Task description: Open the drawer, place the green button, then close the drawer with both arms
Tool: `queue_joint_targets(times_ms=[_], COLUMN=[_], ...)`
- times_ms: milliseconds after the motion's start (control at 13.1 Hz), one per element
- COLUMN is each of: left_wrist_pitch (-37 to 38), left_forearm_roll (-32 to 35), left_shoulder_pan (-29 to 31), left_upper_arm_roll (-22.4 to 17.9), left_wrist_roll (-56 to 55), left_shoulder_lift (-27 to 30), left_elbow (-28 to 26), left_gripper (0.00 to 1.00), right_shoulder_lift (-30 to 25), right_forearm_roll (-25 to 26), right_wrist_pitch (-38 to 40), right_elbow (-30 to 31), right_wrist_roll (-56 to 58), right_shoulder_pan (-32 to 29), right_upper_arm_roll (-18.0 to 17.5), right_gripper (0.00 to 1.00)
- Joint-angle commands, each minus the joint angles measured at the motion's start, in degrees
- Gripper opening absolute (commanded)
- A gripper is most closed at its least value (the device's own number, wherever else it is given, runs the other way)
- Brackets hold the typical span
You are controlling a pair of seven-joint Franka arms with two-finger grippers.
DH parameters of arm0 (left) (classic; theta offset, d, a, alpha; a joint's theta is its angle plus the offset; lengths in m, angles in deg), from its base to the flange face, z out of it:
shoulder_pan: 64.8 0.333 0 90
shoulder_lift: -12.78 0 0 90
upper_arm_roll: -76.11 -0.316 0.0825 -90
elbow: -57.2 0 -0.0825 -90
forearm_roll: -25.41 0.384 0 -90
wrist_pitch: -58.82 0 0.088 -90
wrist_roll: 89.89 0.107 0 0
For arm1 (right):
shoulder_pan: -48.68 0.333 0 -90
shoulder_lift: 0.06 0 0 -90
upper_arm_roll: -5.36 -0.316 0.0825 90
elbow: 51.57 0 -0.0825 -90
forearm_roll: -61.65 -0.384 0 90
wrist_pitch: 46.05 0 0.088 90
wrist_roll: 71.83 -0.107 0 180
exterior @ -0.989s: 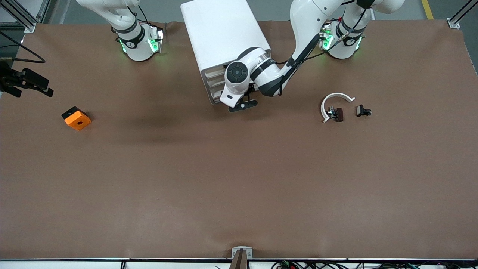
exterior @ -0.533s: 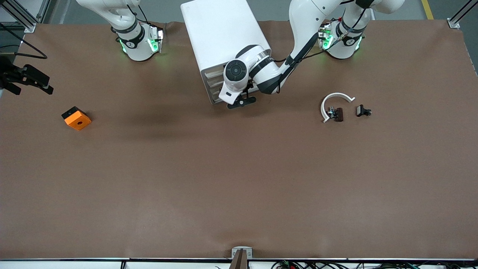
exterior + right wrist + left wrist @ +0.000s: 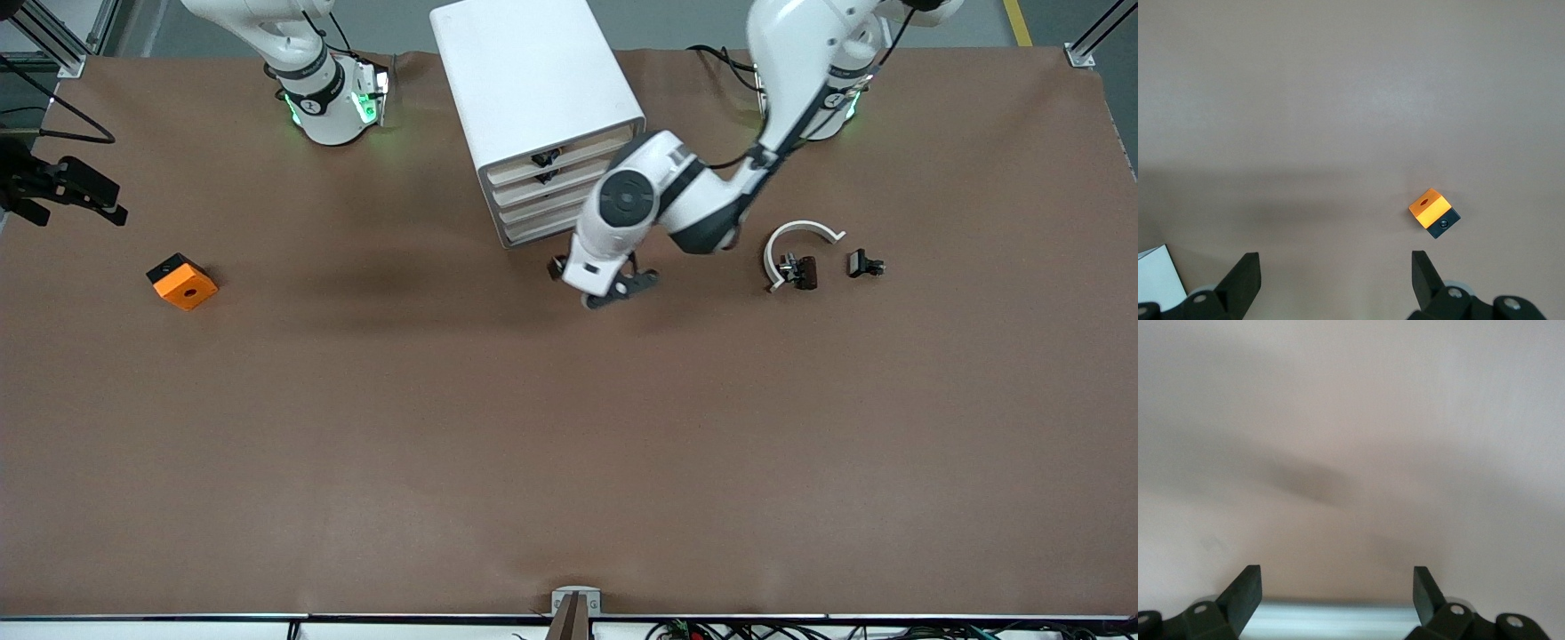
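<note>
Drawers shut in the white boxy four-drawer cabinet (image 3: pixel 533 116) | left gripper (image 3: pixel 613 289) over brown counter (image 3: pixel 569 427), fingers apart, empty | right gripper (image 3: pixel 1331 293) waits, fingers apart, over orange-and-black block (image 3: pixel 1435 213).

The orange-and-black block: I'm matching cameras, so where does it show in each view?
Front view: orange-and-black block on the table toward the right arm's end.
Left wrist view: not in it.
Right wrist view: block past the open right gripper.
Shared landmark: brown table.
</note>
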Motion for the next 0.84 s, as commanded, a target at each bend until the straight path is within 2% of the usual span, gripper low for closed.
queue_joint_targets(times_ms=[0,152,304,533,761], left_wrist_pitch=[5.9,8.6,12.9,19.1,24.7], left_forearm_roll=[2.1,2.2,3.8,8.2,8.2], left_shoulder_pan=[6.7,13.1,19.2,24.3,28.7], left_upper_arm_roll=[0.6,0.6,0.6,0.4,-0.1], left_wrist_roll=[4.7,13.5,23.3,32.2,37.7], left_shoulder_lift=[7.0,10.8,11.9,11.8,12.1], left_elbow=[-0.5,1.7,6.1,14.4,18.2], left_gripper=[1.0,1.0,1.0,1.0,1.0], right_shoulder_lift=[-1.6,-1.6,-1.7,-1.7,-1.4], right_forearm_roll=[0.8,0.8,0.8,0.6,0.2], right_wrist_pitch=[-0.7,-0.4,-0.2,-0.2,-0.4], right_elbow=[1.6,1.6,1.6,1.6,0.9], right_wrist_roll=[-0.5,-0.5,-0.5,-0.5,-0.5], right_shoulder_pan=[0.1,0.0,-0.1,-0.6,-0.9], right_upper_arm_roll=[0.0,0.0,0.0,-0.2,-0.3], right_gripper=[1.0,1.0,1.0,1.0,1.0])
